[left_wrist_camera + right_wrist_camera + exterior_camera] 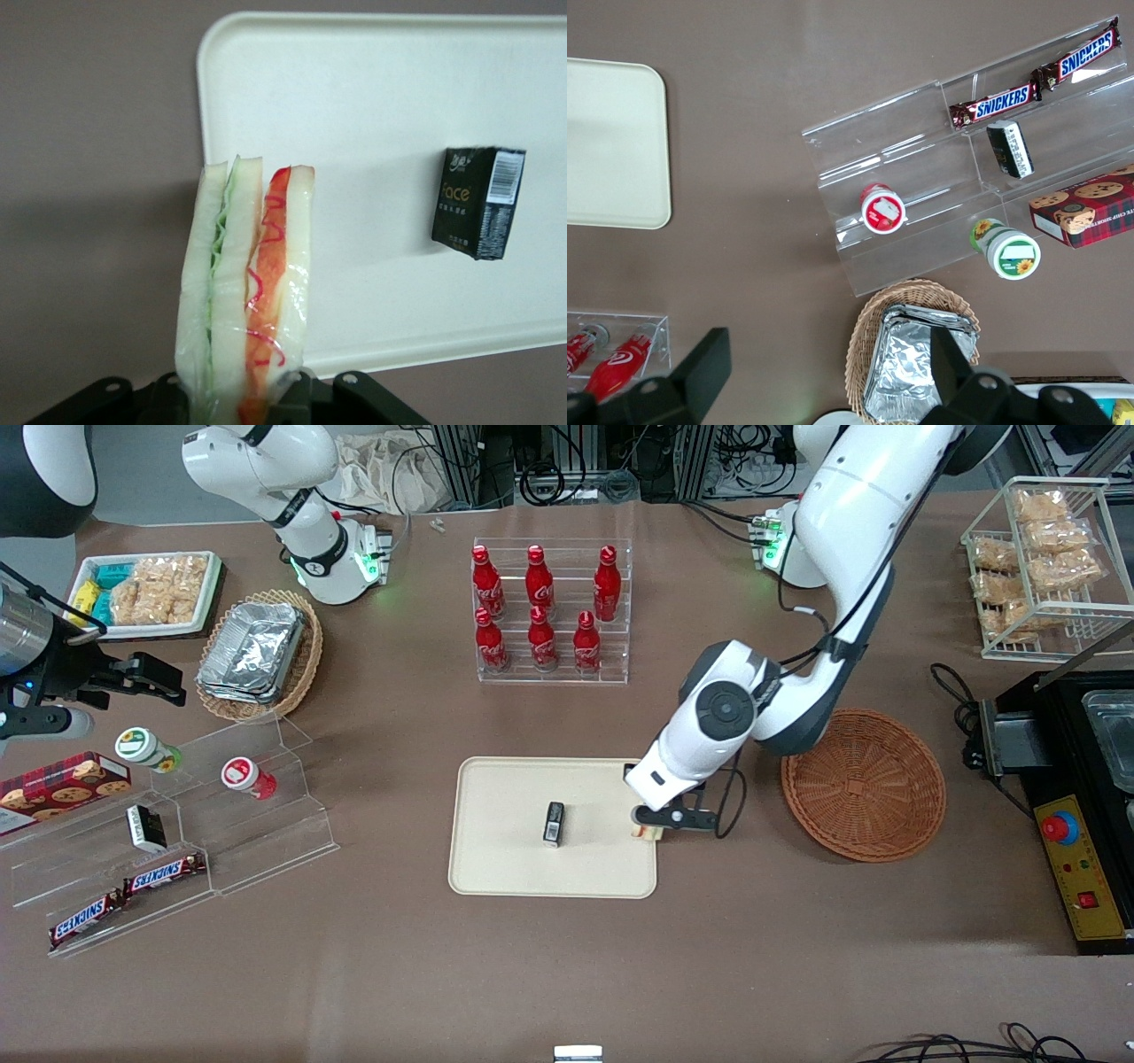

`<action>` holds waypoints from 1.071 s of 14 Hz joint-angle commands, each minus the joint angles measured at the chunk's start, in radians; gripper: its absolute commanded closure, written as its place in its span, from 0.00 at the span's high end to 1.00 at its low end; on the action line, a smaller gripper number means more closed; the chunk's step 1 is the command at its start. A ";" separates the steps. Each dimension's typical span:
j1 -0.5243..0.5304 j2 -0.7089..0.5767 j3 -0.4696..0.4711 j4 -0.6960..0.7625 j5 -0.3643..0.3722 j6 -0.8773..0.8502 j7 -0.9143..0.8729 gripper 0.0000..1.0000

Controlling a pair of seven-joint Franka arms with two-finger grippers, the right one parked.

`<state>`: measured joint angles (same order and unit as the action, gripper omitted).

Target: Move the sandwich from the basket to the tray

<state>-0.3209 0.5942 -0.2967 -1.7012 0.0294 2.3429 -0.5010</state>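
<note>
Gripping the sandwich (248,292), the gripper (660,824) hangs over the tray (505,868) near a black packet (554,823).

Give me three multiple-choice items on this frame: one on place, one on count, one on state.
1. Where is the sandwich?
A. in the basket
B. in the gripper, at the tray edge
C. flat on the table

2. How many red bottles are in the clear rack?
A. four
B. six
C. eight

3. What is the basket's state?
A. empty
B. holding the sandwich
C. tipped over

Key: 1 B, the wrist view shows it clamped upright beside the tray corner; 2 B, two rows of three; 3 A, only bare wicker shows.
</note>
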 commanded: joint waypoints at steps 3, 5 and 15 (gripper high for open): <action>-0.020 0.134 0.011 0.124 0.033 -0.005 0.009 0.01; -0.020 0.160 0.016 0.136 0.038 0.027 -0.010 0.24; 0.005 -0.100 0.079 0.155 0.058 -0.148 -0.222 1.00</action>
<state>-0.3231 0.6237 -0.2578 -1.5174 0.0874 2.3175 -0.6900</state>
